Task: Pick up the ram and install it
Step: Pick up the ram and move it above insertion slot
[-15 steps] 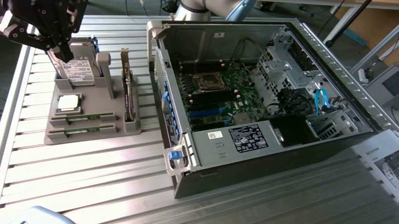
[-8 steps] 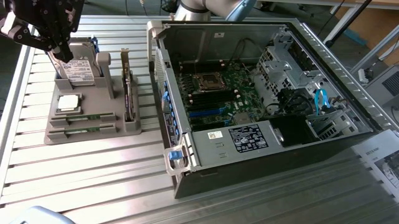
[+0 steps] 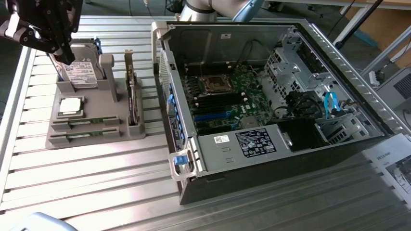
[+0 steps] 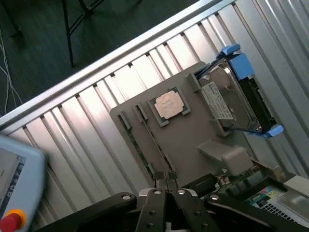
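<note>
Each ram stick is a long, thin green board. Both stand on their long edges, side by side in parallel grooves at one end of the gray holder (image 3: 96, 103) (image 4: 193, 140), with small clips at the groove ends. The first ram stick (image 3: 85, 123) (image 4: 154, 140) sits in the groove nearer the holder's middle. The second ram stick (image 3: 83, 136) (image 4: 137, 144) is in the groove along the holder's outer edge. Neither is lifted or touched. The holder also carries a square silver processor (image 3: 70, 106) (image 4: 169, 105), which lies flat in a recess just beside the first stick. At the holder's far end a hard drive (image 3: 82, 72) (image 4: 227, 101) stands on edge in a blue caddy. A dark expansion card (image 3: 133, 96) stands upright in a slot along the holder's side nearest the computer case (image 3: 218, 154). The gripper (image 3: 63, 57) (image 4: 166, 178) hangs above the holder's hard-drive end, with its fingertips (image 4: 158, 177) drawn together and nothing between them. In the wrist view they point down toward the ends of the two sticks. The case lies open beside the holder on the slatted metal table (image 3: 96, 173). Inside it is a green motherboard (image 3: 241, 98) with an open processor socket (image 3: 217, 85), a row of black and blue memory slots (image 3: 207, 109) and blue cables (image 3: 330, 103).
</note>
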Controlling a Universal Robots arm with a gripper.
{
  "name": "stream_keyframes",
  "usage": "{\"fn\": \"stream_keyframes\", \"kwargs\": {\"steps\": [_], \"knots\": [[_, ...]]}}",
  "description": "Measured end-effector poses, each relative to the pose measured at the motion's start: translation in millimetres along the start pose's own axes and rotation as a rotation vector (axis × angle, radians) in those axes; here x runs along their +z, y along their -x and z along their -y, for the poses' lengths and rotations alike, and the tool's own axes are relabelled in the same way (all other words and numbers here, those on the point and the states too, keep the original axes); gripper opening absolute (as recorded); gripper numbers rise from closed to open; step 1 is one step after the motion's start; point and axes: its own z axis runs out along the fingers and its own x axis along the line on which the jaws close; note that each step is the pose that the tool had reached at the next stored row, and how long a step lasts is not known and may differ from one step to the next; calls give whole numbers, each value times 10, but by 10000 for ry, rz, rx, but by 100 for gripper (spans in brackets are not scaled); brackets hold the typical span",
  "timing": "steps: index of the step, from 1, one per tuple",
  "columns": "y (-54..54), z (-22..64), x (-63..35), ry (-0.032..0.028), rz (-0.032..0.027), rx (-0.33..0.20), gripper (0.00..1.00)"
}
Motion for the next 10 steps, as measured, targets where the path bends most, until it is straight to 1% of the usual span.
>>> {"fn": "stream_keyframes", "kwargs": {"steps": [10], "knots": [[-1, -1, 0, 32, -57, -1297, 10]]}}
